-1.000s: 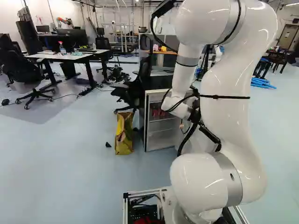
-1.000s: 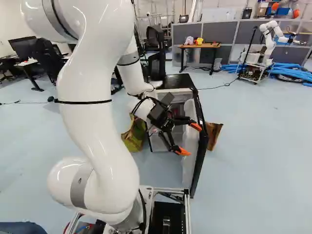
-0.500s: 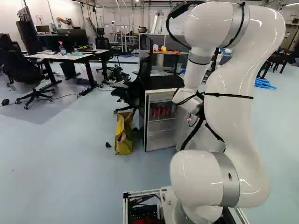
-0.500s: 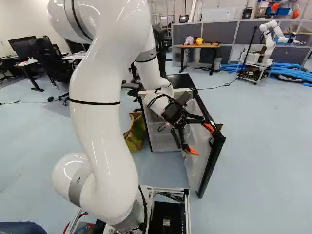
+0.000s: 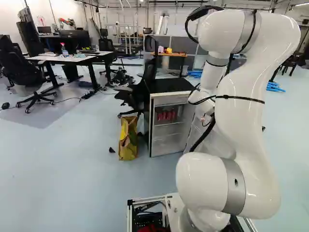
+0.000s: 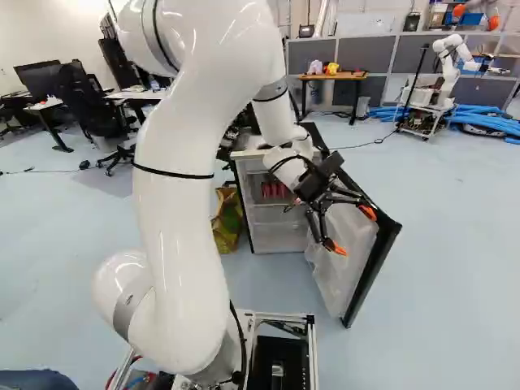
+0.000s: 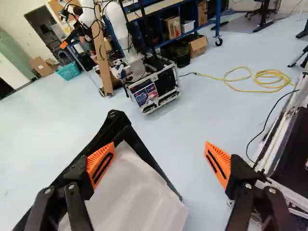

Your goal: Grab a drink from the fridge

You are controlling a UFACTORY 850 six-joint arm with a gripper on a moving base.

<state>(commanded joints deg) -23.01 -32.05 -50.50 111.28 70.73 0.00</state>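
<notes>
While the end effector [image 6: 353,231] gapes, drinks [image 5: 166,116] sit apart inside the fridge [image 5: 151,126].

Your view: fridge shelf [image 5: 168,124] bears a row of red cans [image 5: 166,115]; fridge [image 5: 169,86] stands on pale-blue floor [image 5: 72,164].

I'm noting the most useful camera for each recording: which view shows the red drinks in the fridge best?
The left base view: the red drinks stand in a row in the fridge, clear of the arm. The right base view shows them narrower, close beside the arm. The wrist view shows none.
</notes>
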